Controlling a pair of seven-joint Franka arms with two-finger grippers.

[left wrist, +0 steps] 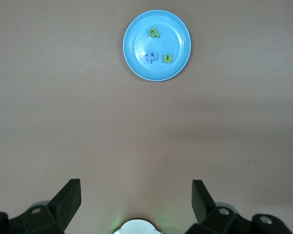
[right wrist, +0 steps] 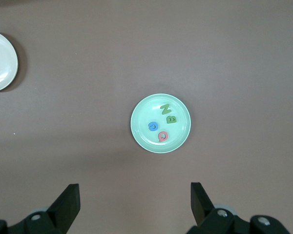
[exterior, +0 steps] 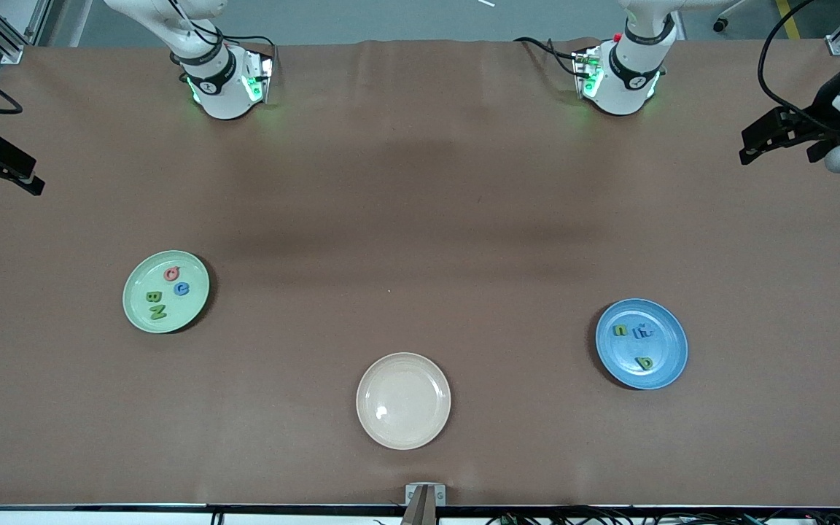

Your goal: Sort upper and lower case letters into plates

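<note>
Caps Q, G, B, N in mint plate (exterior: 141,315); lowercase letters in blue plate (exterior: 664,361). Left gripper (left wrist: 136,197) & right gripper (right wrist: 135,197) up high, waiting, fingers wide, holding nothing.

The desk (exterior: 420,219) wears a matt brown covering, faintly creased like paper or cloth. The mint green plate (exterior: 135,321), blue plate (exterior: 664,368) and cream plate (exterior: 403,423) look smooth, slightly glossy plastic. The letters (exterior: 165,294) look matt, foam-like.

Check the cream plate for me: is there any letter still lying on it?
No. The cream plate is bare, while the letters lie on the mint green plate and the blue plate.
</note>
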